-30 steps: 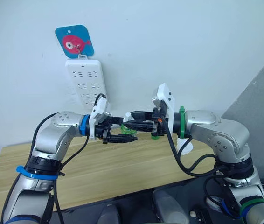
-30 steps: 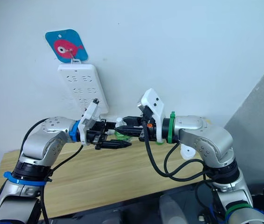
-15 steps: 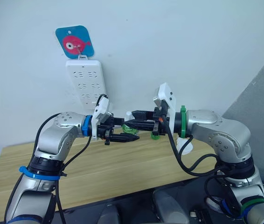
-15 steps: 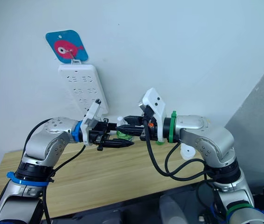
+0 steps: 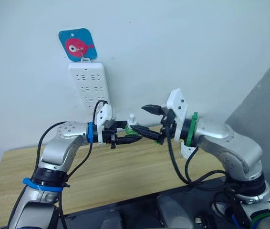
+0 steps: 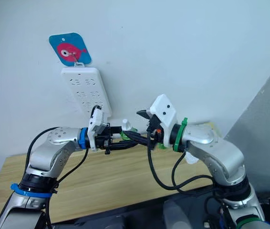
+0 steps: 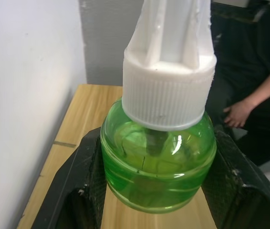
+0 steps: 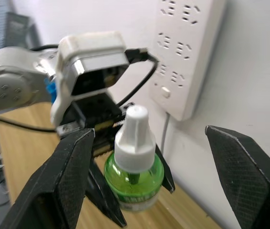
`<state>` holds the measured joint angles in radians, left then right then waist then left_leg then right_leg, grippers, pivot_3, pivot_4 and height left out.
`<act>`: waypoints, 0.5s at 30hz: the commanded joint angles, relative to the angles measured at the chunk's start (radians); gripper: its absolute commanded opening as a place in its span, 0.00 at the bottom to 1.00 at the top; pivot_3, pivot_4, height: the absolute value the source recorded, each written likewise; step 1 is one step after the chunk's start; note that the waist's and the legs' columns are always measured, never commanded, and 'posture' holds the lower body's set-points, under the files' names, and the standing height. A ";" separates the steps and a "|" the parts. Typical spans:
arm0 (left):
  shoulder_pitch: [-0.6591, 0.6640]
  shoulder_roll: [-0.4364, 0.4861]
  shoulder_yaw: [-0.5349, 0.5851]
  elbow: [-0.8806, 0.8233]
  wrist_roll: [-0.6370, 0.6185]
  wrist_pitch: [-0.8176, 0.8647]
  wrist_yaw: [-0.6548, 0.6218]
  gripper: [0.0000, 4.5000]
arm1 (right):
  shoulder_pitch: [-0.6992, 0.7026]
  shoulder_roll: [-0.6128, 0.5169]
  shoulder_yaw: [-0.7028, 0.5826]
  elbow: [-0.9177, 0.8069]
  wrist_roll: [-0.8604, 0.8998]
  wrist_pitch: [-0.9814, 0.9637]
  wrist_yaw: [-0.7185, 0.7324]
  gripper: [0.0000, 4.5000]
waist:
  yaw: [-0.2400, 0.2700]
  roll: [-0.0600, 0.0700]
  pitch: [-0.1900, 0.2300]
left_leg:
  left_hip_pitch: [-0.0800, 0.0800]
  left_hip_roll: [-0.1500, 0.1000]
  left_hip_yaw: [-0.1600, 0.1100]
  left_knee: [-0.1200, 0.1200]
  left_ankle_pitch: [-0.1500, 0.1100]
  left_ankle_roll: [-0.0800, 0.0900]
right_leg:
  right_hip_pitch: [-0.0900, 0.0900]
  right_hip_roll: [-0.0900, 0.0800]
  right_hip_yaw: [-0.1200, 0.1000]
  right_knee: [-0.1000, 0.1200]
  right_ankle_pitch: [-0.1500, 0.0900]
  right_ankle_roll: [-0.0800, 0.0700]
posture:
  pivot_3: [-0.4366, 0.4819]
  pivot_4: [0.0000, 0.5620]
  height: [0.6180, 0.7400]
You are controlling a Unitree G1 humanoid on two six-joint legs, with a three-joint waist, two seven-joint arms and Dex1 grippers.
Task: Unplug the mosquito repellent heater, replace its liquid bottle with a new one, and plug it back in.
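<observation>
Left gripper point(image 5: 128, 137) pinches the green bottle point(image 8: 134, 183), right gripper point(image 5: 149, 121) spread beside it; strip point(image 5: 89, 88) empty, replugging remains.

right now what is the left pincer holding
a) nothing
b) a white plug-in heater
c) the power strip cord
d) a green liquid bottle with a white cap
d: in the left wrist view the left pincer has its black fingers pressed on both sides of the green liquid bottle, while the right pincer stands open around it.
</observation>
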<state>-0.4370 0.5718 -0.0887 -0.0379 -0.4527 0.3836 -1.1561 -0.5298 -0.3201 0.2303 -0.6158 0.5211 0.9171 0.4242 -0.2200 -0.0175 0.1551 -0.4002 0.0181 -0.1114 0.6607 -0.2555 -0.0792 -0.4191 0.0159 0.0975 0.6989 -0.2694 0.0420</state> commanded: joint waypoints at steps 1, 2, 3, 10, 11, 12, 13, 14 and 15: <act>-0.015 -0.009 0.022 -0.036 0.005 -0.020 0.037 0.51 | 0.013 0.038 0.053 -0.040 -0.058 -0.031 -0.066 0.86 | 0.000 0.000 -0.001 | 0.000 0.000 0.000 0.000 0.000 0.000 | 0.000 0.000 0.000 0.000 0.000 0.000 | 0.24 0.17 0.95; -0.017 -0.011 0.021 -0.035 0.005 -0.019 0.040 0.51 | 0.018 0.048 0.069 -0.034 -0.070 -0.035 -0.074 0.86 | 0.001 0.000 -0.001 | 0.000 0.000 0.000 0.000 0.000 0.000 | 0.000 0.000 0.000 0.000 0.000 0.000 | 0.23 0.17 0.95; -0.018 -0.012 0.017 -0.035 0.006 -0.020 0.040 0.51 | 0.021 0.061 0.081 -0.022 -0.081 -0.041 -0.083 0.86 | 0.001 0.000 -0.001 | 0.000 -0.001 0.000 0.000 0.000 0.000 | 0.000 -0.001 0.000 0.000 0.000 0.000 | 0.23 0.17 0.95; -0.030 -0.015 0.016 -0.046 -0.009 0.005 0.052 0.51 | 0.033 0.116 0.086 0.049 -0.131 -0.104 -0.101 0.78 | 0.000 0.000 -0.002 | 0.000 -0.001 0.000 0.000 0.000 0.000 | 0.000 -0.001 0.000 0.000 0.000 0.000 | 0.23 0.17 0.95; -0.029 -0.014 0.019 -0.050 -0.012 0.009 0.052 0.51 | 0.035 0.118 0.089 0.055 -0.136 -0.110 -0.100 0.72 | 0.000 0.000 -0.002 | 0.000 -0.001 0.000 0.000 0.000 0.000 | 0.000 -0.001 0.000 0.000 0.000 0.000 | 0.24 0.17 0.95; -0.029 -0.012 0.019 -0.053 -0.011 0.007 0.052 0.51 | 0.038 0.117 0.094 0.061 -0.140 -0.114 -0.097 0.65 | 0.000 0.000 -0.002 | 0.000 -0.001 0.000 0.000 0.000 0.000 | 0.000 -0.001 0.000 0.000 0.000 0.000 | 0.24 0.17 0.95; -0.028 -0.012 0.021 -0.054 -0.011 0.006 0.056 0.51 | 0.040 0.116 0.098 0.065 -0.144 -0.118 -0.094 0.57 | 0.000 0.000 -0.002 | 0.000 -0.001 0.000 0.000 0.000 0.000 | 0.000 -0.001 0.000 0.000 0.000 0.000 | 0.24 0.17 0.95; -0.028 -0.011 0.022 -0.056 -0.012 0.005 0.058 0.51 | 0.043 0.115 0.100 0.068 -0.148 -0.118 -0.091 0.50 | 0.000 0.000 -0.002 | 0.000 -0.001 0.000 0.000 0.000 0.000 | 0.000 -0.001 0.000 0.000 0.000 0.000 | 0.24 0.17 0.95; -0.029 -0.010 0.022 -0.057 -0.010 0.002 0.059 0.51 | 0.045 0.113 0.101 0.071 -0.152 -0.120 -0.087 0.40 | 0.000 0.000 -0.002 | 0.000 -0.001 0.000 0.000 0.000 0.000 | 0.000 -0.001 0.000 0.000 0.000 0.000 | 0.24 0.17 0.95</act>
<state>-0.4458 0.5607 -0.0897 -0.0486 -0.4486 0.3926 -1.1009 -0.4855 -0.2125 0.3351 -0.5364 0.3747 0.8191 0.3281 -0.2197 -0.0172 0.1534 -0.4001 0.0169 -0.1115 0.6606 -0.2555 -0.0791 -0.4187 0.0150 0.0975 0.6985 -0.2696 0.0424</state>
